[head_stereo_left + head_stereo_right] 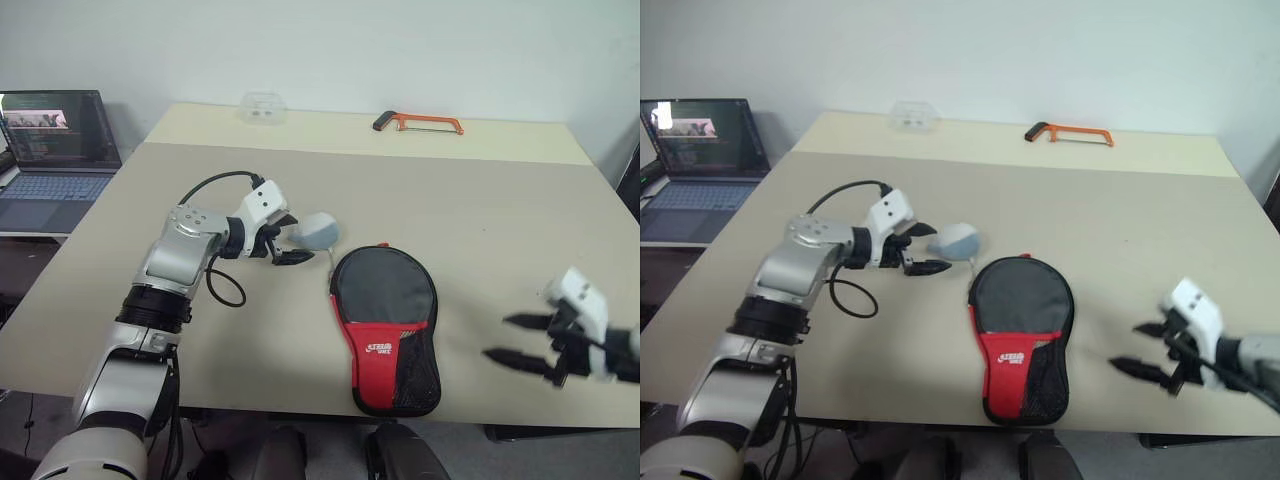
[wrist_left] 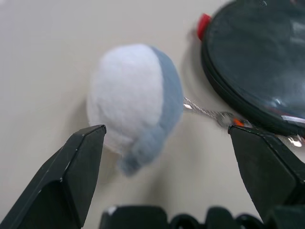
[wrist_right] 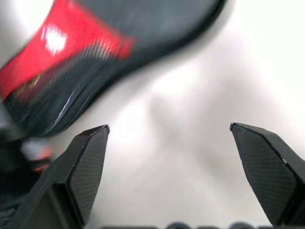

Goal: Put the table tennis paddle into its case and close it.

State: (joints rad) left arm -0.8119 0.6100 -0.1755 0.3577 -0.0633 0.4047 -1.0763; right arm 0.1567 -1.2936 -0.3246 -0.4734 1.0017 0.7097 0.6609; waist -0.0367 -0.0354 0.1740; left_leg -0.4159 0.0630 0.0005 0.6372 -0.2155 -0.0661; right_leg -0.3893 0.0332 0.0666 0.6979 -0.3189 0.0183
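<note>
Two grippers over a beige table (image 1: 480, 220), both empty. Left gripper (image 1: 285, 243) low above the tabletop left of centre, fingers spread wide, pointed at a small white and blue-grey plush ball (image 1: 318, 229) lying just off the fingertips; not touching it as far as can be told. Thin metal chain from the plush ball toward the case's top edge, seen close in the left wrist view. Right gripper (image 1: 525, 340) near the right front edge of the table, lifted clear, fingers (image 3: 88, 160) released and wide apart, nothing between them, well apart from the case.

Case (image 1: 385, 325) flat on the table at centre front, between the two grippers: round black upper part toward the far side, red lower part with white logo and mesh pocket toward the near edge. Appears closed around its outline. Paddle itself not to be made out; cannot tell whether inside.

Orange-framed hacksaw (image 1: 420, 123) at the far edge, right of centre. Small clear plastic box (image 1: 263, 107) at the far edge, left of centre. Open laptop (image 1: 55, 150) on a separate surface to the left, screen lit.
</note>
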